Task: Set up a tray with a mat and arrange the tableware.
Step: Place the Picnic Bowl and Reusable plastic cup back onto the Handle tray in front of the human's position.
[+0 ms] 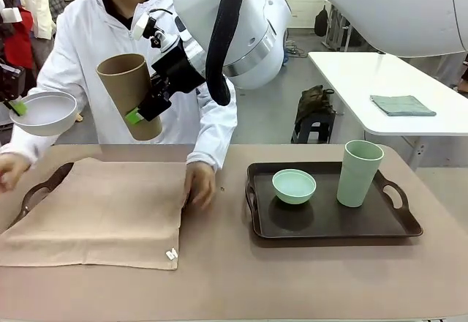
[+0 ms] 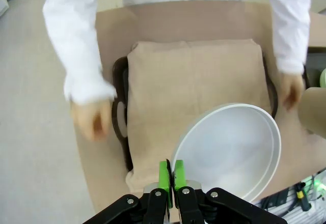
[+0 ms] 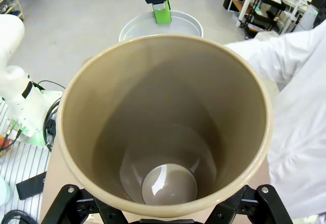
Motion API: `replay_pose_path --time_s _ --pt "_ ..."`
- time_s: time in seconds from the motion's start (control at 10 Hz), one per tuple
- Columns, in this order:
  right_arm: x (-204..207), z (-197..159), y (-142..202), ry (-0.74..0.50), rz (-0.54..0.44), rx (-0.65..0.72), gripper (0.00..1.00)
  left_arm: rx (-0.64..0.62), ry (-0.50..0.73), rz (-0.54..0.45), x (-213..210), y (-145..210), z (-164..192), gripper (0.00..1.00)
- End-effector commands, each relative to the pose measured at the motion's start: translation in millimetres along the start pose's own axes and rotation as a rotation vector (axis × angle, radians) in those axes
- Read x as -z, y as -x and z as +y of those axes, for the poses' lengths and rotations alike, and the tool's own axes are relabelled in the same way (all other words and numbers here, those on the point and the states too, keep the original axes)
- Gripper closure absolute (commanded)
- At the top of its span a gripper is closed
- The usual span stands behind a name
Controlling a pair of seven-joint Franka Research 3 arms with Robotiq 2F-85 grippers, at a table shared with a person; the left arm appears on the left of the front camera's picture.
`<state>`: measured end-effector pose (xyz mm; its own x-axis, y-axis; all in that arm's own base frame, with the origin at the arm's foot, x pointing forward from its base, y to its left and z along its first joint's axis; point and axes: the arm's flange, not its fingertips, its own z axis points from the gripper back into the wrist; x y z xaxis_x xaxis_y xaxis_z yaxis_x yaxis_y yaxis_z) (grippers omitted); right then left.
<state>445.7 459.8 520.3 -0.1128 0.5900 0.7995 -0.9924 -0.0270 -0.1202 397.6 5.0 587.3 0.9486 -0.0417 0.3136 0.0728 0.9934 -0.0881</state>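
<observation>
Both end effectors hold tableware in the air above the tabletop [image 1: 219, 278].
Above the left edge, the left end effector [image 2: 169, 175] is clenched on the rim of the white bowl [image 2: 234, 152]. Below, near that edge, a beige mat [image 1: 102, 212] covers a dark tray [image 1: 40, 190]; a person's hand [image 1: 199, 183] rests on the right side of the mat. The right end effector [image 1: 142, 113] grasps the brown cup [image 1: 130, 91], tilted, above the mat's far side. Near the right edge, a second tray [image 1: 329, 223] carries the mint green bowl [image 1: 294, 185] and, upright beside it, the pale green cup [image 1: 359, 173].
</observation>
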Motion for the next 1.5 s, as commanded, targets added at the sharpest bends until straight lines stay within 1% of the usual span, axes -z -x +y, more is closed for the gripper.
replay_pose_path --time_s 0.0,1.4 --pt "0.7 -1.7 -1.8 -0.003 0.001 -0.011 0.30 0.001 -0.002 -0.010 2.0 -0.4 0.5 1.00" --pt "0.7 -1.7 -1.8 -0.003 0.001 -0.011 0.30 0.001 -0.002 -0.010 2.0 -0.4 0.5 1.00"
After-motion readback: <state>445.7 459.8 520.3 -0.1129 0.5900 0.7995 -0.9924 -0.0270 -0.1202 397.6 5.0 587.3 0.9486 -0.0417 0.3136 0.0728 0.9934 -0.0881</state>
